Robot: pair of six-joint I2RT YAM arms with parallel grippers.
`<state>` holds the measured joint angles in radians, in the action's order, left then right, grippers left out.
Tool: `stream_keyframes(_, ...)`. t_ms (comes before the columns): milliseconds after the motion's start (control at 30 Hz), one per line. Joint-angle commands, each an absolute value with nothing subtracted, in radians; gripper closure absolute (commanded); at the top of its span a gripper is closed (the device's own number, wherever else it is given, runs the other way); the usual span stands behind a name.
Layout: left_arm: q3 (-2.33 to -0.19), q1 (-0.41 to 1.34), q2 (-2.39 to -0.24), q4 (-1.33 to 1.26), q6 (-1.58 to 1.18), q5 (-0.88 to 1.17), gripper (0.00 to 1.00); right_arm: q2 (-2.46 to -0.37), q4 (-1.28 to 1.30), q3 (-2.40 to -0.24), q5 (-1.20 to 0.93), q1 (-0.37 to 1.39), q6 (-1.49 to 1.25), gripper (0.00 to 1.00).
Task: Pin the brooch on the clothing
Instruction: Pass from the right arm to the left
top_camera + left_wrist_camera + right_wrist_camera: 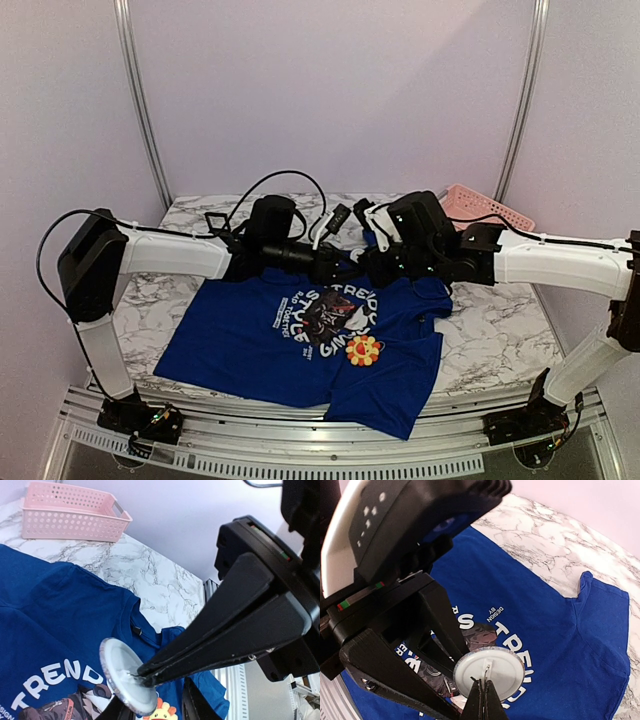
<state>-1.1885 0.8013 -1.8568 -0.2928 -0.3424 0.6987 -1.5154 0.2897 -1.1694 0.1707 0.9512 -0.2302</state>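
Observation:
The clothing is a royal blue T-shirt with a panda print, lying flat on the marble table. A small flower-shaped brooch with yellow, orange and red petals lies on its chest print, also low in the left wrist view. Above the shirt both arms meet at a round badge, seen from its white back; its front is hidden. My right gripper is shut on the badge's wire pin. My left gripper stands open round the badge's lower rim, with a gap to one finger.
A pink perforated basket stands at the back right of the marble table. The shirt's collar faces the right. Black cables loop behind the arms. Metal rails run along the table's near edge.

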Motion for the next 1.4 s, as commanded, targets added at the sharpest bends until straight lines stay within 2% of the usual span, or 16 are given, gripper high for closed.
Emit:
stream_keyframes(0,-1.201,0.784,-1.838,-0.296,-0.341,0.715,0.75,-1.482,0.265,-1.149,0.158,0.959,-0.216,1.00)
stream_keyframes(133,-1.203,0.782,-1.839,-0.299,-0.329,0.719,0.90,-1.482,0.260,-1.149,0.150,0.960,-0.214,1.00)
stream_keyframes(300,-1.200,0.779,-1.842,-0.310,-0.325,0.728,1.00,-1.480,0.251,-1.144,0.137,0.962,-0.207,1.00)
stream_keyframes(800,-1.177,0.769,-1.836,-0.353,-0.312,0.753,1.00,-1.482,0.314,-1.135,0.181,0.964,-0.251,1.00)
stream_keyframes(1167,-1.165,0.767,-1.828,-0.354,-0.295,0.757,1.00,-1.488,0.373,-1.152,0.180,0.963,-0.285,0.88)
stream_keyframes(1367,-1.158,0.768,-1.827,-0.360,-0.298,0.758,1.00,-1.429,0.334,-1.126,0.163,0.963,-0.293,0.86)
